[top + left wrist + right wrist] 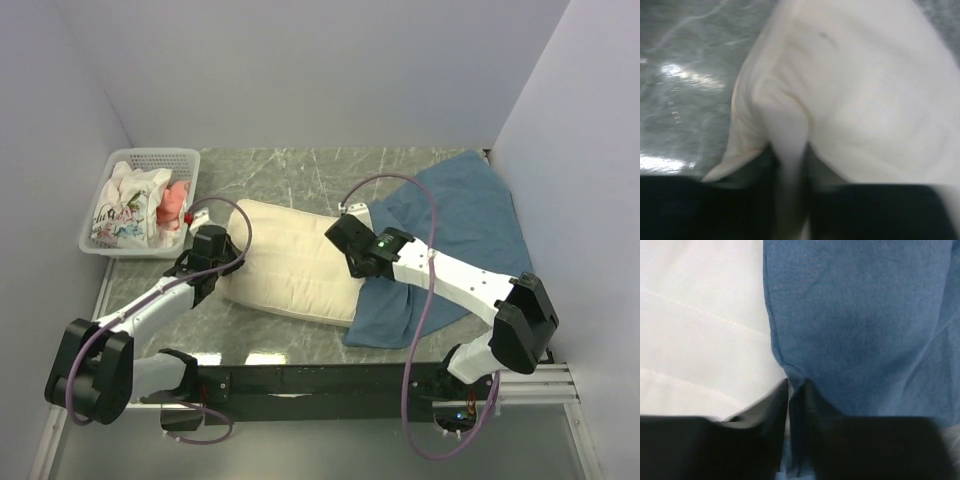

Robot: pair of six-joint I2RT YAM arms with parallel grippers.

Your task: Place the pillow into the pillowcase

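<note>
Both arms grip cloth: one on the pillow, one on the pillowcase.

The cream pillow [295, 265] lies slanted across the middle of the grey marbled surface [290, 170], and its right end meets the blue pillowcase [470, 220]. The pillowcase spreads, wrinkled, from there toward the far right corner. The left end effector [789, 150] has its fingers pinched on a raised fold at the pillow's left end. The right end effector [796, 385] is closed almost fully on the pillowcase's hemmed edge, just beside the pillow. A white basket [150, 160] of printed and pink cloth sits at the far left corner.
</note>
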